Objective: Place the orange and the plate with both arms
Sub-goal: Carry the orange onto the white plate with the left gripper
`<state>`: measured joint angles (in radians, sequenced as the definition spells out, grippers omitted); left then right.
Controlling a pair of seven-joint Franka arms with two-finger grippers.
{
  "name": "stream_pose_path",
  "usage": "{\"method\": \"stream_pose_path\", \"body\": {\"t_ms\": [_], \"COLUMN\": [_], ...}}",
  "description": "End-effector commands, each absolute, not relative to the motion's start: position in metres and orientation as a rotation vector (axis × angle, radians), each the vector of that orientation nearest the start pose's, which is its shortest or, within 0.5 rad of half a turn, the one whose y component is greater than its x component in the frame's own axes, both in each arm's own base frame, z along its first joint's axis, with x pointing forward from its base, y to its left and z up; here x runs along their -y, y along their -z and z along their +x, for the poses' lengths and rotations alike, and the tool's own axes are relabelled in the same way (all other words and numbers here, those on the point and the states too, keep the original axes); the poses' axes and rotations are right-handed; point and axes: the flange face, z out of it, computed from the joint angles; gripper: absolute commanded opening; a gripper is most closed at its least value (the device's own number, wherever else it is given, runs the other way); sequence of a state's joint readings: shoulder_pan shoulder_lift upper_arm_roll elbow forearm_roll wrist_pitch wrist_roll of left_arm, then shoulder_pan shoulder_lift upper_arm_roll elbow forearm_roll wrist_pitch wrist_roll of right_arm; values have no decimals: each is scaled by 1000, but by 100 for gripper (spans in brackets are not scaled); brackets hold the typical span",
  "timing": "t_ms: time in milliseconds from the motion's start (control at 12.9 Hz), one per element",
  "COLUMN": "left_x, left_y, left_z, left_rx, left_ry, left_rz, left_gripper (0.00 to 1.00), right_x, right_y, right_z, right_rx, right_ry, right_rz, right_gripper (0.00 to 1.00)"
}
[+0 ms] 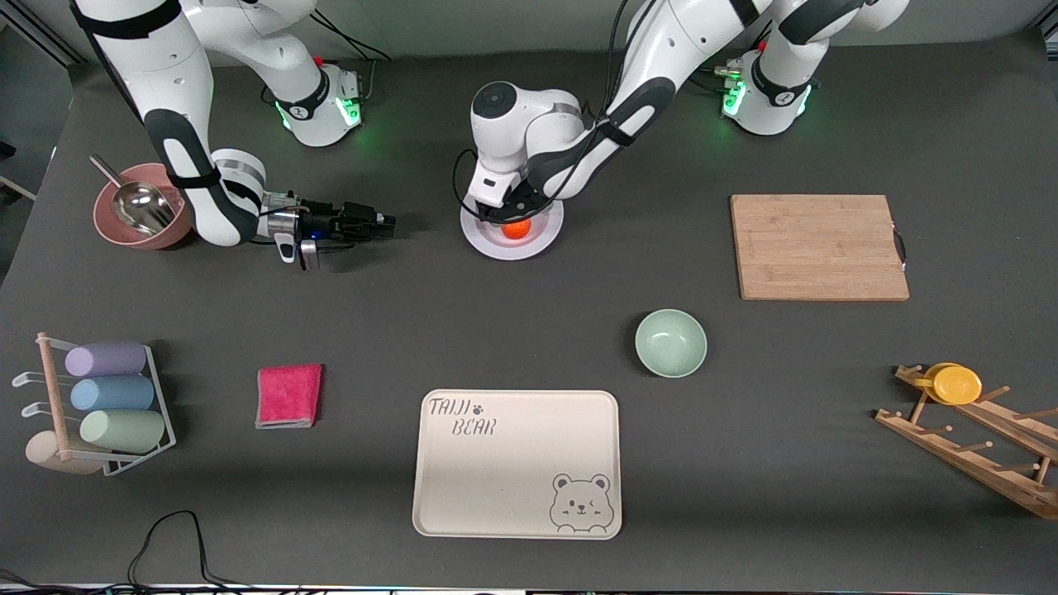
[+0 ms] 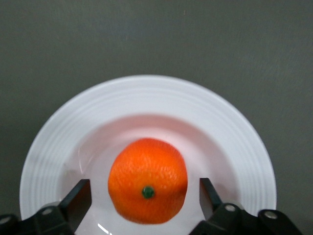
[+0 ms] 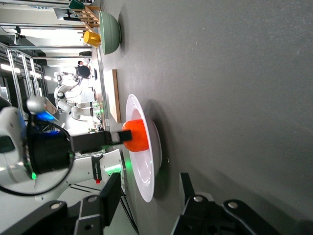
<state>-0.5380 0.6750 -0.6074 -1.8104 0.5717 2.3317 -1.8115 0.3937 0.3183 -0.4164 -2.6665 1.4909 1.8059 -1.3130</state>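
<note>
While fingers (image 2: 78,198) straddle orange (image 2: 147,180), plate (image 2: 161,95)

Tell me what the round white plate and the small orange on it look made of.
The round glossy white plate looks like glazed ceramic or melamine: smooth, reflective, with fine concentric ridges on the rim. The small dimpled orange has pitted skin and a green stem end; real or plastic, I cannot tell.

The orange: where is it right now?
The orange sits in the plate's shallow centre, between the open fingers of the left gripper, farther from the front camera than the green bowl.
</note>
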Motion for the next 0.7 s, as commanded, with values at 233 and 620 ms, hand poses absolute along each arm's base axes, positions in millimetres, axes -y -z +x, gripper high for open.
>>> {"method": "stream_pose_path", "body": {"t_ms": [233,620], "left_x": [509,381], "left_y": [-306,-387], "left_z": [386,489], "left_rx": [688,728], "left_ry": [135,48], "left_rz": [-3039,-3007], "left_gripper": [100,100], "right_x": [-58,-84], "right_y": [-128,-113], "right_z": [338,328], "right_rx": [-31,11], "right_ry": [-39,-21], "right_rz": [-1926,-1904], "right_gripper": [48,48]}}
